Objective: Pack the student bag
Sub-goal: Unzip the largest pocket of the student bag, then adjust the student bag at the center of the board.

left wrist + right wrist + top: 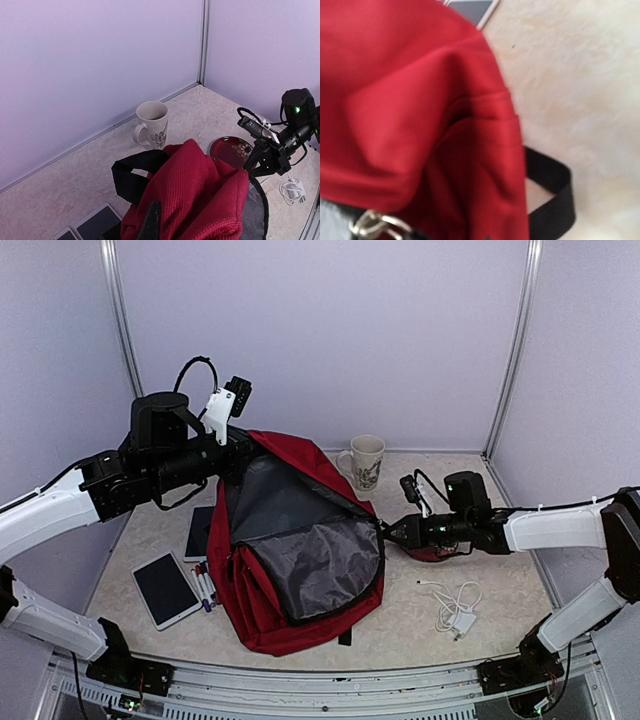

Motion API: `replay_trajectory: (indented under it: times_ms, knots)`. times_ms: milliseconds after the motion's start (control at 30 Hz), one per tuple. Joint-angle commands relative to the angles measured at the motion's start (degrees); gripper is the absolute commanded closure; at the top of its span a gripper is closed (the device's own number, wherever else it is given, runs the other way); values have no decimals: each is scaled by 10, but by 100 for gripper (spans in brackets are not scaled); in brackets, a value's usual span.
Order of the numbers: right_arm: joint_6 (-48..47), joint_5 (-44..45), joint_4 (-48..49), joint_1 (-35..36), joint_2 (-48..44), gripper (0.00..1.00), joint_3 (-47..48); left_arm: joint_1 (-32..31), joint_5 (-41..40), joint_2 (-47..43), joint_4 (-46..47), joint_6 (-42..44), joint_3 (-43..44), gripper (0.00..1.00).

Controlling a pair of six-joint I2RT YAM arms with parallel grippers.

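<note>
The student bag [300,570] lies open mid-desk [400,640], between both arms. The left end effector [240,452] pinches its raised far top. The right end effector [388,531] touches its right rim; I cannot tell whether it grips.

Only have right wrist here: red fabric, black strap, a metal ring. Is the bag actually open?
Observer: Yes. In the top view the student bag gapes open, with its grey lining showing.
Operator: Where's the left arm?
Observer: The left gripper holds the bag's top edge raised.
Operator: Anything to the right of the bag?
Observer: A red plate lies just right of it.
</note>
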Motion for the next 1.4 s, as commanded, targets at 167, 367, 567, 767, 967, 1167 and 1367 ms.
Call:
replay_trajectory:
  times_ms: [167, 367, 567, 767, 967, 1167, 1367]
  knots:
    - [-111, -138, -149, -10, -41, 79, 97, -10, -63, -59, 123, -75, -4, 100]
    - [-50, -61, -186, -6, -152, 0, 81, -40, -137, -47, 169, -122, -37, 100]
    - [77, 24, -39, 113, -195, 0, -13, -46, -143, -38, 188, -135, -40, 100]
    - [116, 101, 75, 181, -95, 0, -47, -51, -134, -30, 188, -135, -34, 100]
    - [88, 75, 146, 186, 5, 26, -7, -53, -135, -30, 184, -126, -29, 100]
    - [44, 62, 97, 131, 11, 100, 104, -26, -166, -36, 173, -74, 7, 100]
    - [-91, -27, -117, 76, 49, 100, 469, 17, -220, -53, 180, 15, 115, 100]
